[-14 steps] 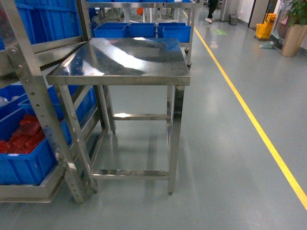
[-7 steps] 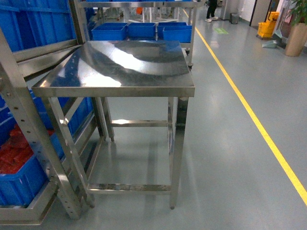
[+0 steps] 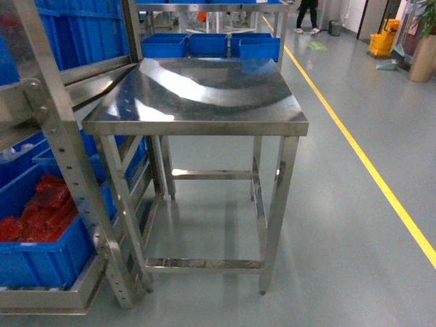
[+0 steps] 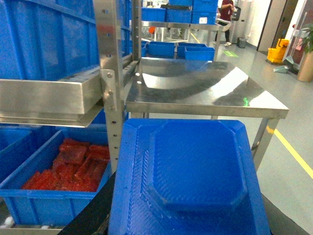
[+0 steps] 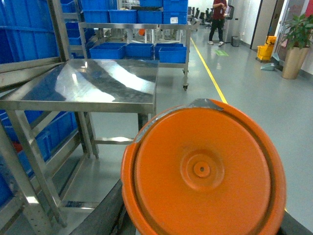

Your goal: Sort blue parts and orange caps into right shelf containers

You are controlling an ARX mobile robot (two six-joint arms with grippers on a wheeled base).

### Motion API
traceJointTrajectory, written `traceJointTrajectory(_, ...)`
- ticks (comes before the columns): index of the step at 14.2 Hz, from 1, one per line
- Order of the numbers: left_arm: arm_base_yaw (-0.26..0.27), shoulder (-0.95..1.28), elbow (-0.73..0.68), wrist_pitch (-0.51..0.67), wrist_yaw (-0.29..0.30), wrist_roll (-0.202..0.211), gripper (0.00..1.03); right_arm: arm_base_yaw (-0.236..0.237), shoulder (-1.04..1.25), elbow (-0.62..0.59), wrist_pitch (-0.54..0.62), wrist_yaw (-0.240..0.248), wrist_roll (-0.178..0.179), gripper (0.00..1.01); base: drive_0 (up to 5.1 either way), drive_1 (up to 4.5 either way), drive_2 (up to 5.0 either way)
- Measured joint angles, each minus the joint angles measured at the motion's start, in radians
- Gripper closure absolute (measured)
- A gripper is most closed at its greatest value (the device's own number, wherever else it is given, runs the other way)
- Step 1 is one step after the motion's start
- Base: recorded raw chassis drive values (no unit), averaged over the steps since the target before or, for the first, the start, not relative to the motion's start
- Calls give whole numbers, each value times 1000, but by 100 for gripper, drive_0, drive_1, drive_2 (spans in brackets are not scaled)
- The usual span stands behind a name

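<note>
A blue part (image 4: 195,171), blocky with a raised octagonal face, fills the lower left wrist view; my left gripper (image 4: 188,218) is shut on it, with dark fingers (image 4: 93,210) showing at its sides. A round orange cap (image 5: 203,171) fills the lower right wrist view, and my right gripper (image 5: 203,218) is shut on it. The steel shelf (image 3: 54,122) stands at the left, holding blue containers (image 3: 41,252); the lowest one holds red pieces. Neither gripper appears in the head view.
A bare stainless-steel table (image 3: 204,102) stands straight ahead beside the shelf. More blue bins (image 3: 211,44) sit on a rack behind it. A yellow floor line (image 3: 361,163) runs along the right, with a person (image 3: 306,13) and a mop bucket (image 3: 381,41) far off.
The head view has shifted: the table now sits further right in the frame, and more of the left shelf and its bin of red pieces shows than half a second ago.
</note>
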Motion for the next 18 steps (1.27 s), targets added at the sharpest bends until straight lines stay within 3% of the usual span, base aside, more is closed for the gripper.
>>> traceJointTrajectory(18, 0, 0, 0, -1, 0, 0, 61, 0, 0, 0, -2, -2, 0, 57, -494, 204, 280)
